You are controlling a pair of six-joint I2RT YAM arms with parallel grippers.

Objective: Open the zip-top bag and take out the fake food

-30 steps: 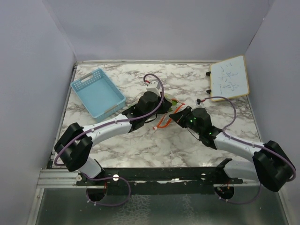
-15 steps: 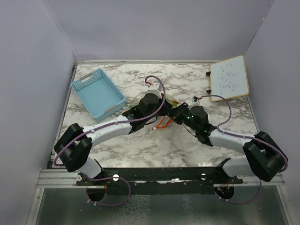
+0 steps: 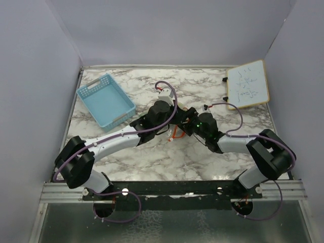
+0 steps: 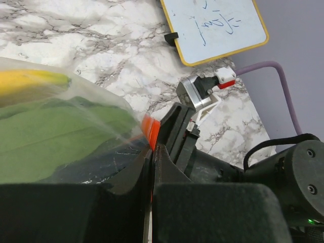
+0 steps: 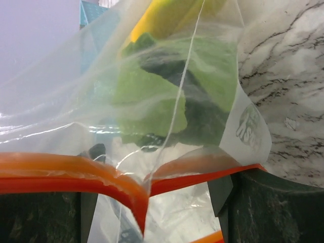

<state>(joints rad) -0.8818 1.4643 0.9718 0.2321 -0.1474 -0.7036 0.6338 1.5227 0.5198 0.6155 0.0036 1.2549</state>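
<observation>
zip-top bag point(image 5: 167, 101) is pinched at its orange strip by left gripper point(image 4: 152, 167), with right gripper point(image 5: 147, 202) open; uneven pulling could tear film or slip.

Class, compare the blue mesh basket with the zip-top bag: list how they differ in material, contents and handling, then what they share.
The basket is opaque light-blue latticed plastic with straight walls; the zip-top bag is clear, crumpled film with an orange zip strip. The basket looks empty; the bag holds green and yellow fake food. The basket sits alone at the table's left; the bag is pinched by the left gripper. Both are plastic containers.
</observation>
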